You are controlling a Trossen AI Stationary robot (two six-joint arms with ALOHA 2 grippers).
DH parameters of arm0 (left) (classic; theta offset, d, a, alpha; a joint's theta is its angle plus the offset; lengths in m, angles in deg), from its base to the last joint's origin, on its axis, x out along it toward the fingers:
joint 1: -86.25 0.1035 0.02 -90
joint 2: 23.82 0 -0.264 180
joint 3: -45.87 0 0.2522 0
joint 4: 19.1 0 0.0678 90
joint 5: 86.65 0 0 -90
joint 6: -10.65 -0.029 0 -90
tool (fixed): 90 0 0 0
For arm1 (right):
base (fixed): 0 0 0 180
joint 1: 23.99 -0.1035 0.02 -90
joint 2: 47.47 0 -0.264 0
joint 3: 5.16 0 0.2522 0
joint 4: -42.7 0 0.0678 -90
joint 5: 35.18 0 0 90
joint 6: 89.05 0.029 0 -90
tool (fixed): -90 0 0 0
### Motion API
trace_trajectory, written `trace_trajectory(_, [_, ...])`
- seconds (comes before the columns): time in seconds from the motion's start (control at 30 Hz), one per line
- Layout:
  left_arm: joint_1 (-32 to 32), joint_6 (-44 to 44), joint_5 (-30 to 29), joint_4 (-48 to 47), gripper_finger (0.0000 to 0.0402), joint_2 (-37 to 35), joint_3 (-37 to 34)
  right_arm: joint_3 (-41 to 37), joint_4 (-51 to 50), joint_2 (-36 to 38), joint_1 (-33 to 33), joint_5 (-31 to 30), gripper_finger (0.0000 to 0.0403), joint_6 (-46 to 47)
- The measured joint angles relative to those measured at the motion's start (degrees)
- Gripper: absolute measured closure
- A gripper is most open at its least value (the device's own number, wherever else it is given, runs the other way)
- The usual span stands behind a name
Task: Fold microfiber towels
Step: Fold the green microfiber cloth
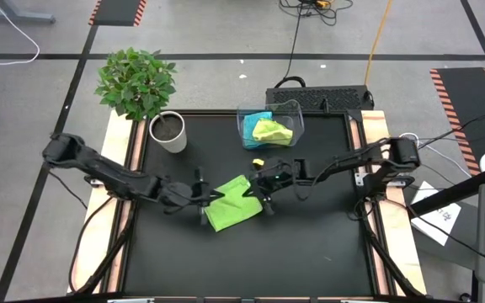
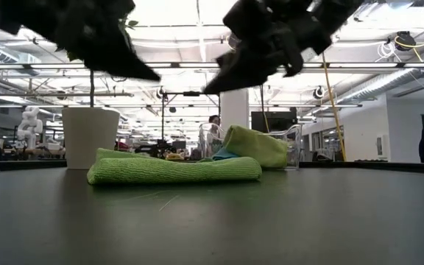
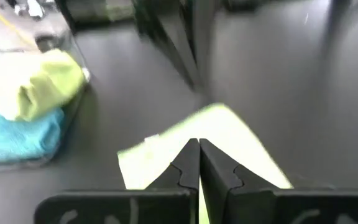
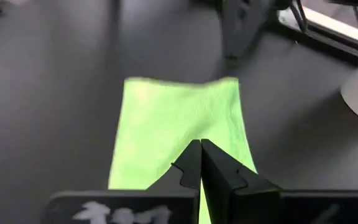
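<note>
A folded lime-green microfiber towel [image 1: 234,203] lies flat on the black table [image 1: 310,252], several layers thick in the low view [image 2: 175,169]. My left gripper [image 1: 215,195] hangs shut above its left edge, and in the low view its tips [image 2: 153,76] are well clear of the cloth. My right gripper [image 1: 264,190] hangs shut above the towel's right edge [image 2: 208,90], also clear of it. In each wrist view [image 3: 198,144] [image 4: 200,144] the fingers meet over the green cloth. A second lime-green towel [image 1: 272,130] and a turquoise one [image 1: 255,120] sit in the clear plastic bin [image 1: 296,114].
A potted plant in a white pot [image 1: 167,132] stands at the far left of the table. The clear bin stands at the far middle. The near half of the table is bare black surface.
</note>
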State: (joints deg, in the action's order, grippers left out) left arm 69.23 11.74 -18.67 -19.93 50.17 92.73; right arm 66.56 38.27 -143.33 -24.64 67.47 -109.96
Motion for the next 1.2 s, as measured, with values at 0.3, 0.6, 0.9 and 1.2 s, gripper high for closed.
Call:
trace_trajectory(0.3, [1.7,6.0,6.6,5.1,0.0396,13.4,0.0,-21.6,26.0,5.5,0.3,-0.9,0.0403,3.0])
trace_trajectory(0.6, [8.0,18.8,13.4,2.1,0.0397,19.7,0.0,-32.0,38.7,5.4,0.2,-0.7,0.0403,9.9])
trace_trajectory(0.9, [11.0,17.4,9.3,8.0,0.039,26.9,0.2,-32.3,38.7,5.4,0.2,-0.6,0.0403,11.5])
trace_trajectory(1.2, [7.7,8.2,9.6,10.4,0.0388,23.9,-0.2,-32.3,38.5,5.3,0.1,-0.6,0.0403,15.0])
